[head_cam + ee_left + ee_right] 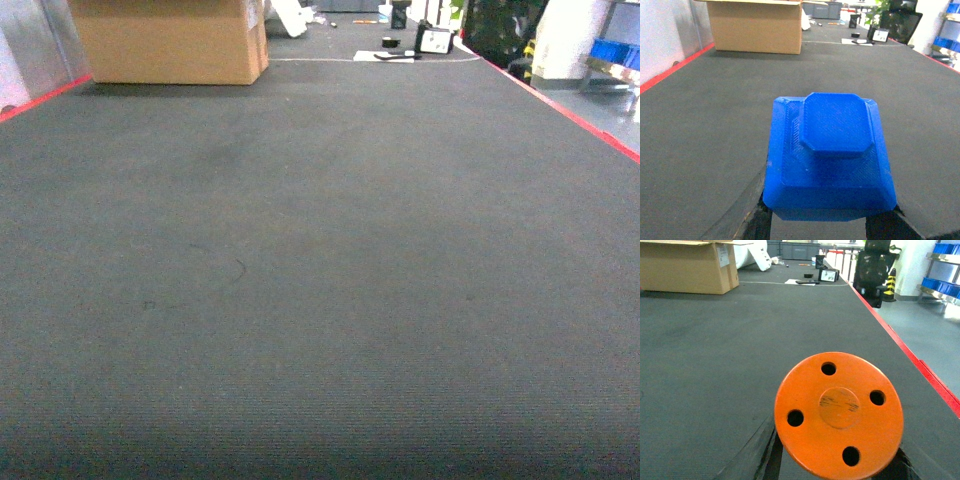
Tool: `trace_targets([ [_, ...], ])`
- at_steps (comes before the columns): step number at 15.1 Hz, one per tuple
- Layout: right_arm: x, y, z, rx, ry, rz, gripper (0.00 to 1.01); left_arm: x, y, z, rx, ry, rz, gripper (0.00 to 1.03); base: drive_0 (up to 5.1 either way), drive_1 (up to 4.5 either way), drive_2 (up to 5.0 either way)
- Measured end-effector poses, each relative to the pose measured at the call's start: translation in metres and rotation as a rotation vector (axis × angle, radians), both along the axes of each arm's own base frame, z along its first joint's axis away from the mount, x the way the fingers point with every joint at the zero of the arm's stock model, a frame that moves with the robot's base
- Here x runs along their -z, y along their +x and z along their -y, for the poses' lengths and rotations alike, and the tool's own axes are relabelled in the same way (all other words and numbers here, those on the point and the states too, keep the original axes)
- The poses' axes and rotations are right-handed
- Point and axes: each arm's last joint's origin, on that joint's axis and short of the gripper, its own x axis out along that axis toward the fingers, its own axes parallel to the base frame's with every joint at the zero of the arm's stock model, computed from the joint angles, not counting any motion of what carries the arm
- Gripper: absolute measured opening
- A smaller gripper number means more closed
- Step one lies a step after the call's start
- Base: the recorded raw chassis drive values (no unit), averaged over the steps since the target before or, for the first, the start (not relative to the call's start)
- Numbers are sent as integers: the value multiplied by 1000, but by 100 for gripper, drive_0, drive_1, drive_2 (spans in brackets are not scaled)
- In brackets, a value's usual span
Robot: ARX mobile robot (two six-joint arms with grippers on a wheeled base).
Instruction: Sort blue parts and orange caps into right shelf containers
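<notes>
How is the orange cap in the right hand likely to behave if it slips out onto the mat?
The orange cap looks like a rigid round plastic disc, so it probably won't bend. If it lands on edge it may roll; landing flat, it should stay put. The ribbed grey mat likely adds grip, so sliding seems unlikely. With four holes through it, it is probably light.

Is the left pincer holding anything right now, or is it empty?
Holding. In the left wrist view the blue part sits between the pincer's dark fingers, above the dark mat.
</notes>
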Motion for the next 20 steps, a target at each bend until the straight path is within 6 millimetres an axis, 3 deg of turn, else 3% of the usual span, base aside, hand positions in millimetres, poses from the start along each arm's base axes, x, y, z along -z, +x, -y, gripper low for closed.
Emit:
trace_targets([
  [5, 3, -9, 5, -5, 2, 5, 42, 6, -7, -6, -26, 1, 34, 44, 0, 0, 0],
  [8, 8, -17, 19, 16, 4, 16, 42, 6, -14, -5, -18, 2, 23, 44, 0, 0, 0],
  [20, 6, -39, 18, -5, 6, 27, 42, 5, -33, -5, -17, 2, 28, 44, 0, 0, 0],
])
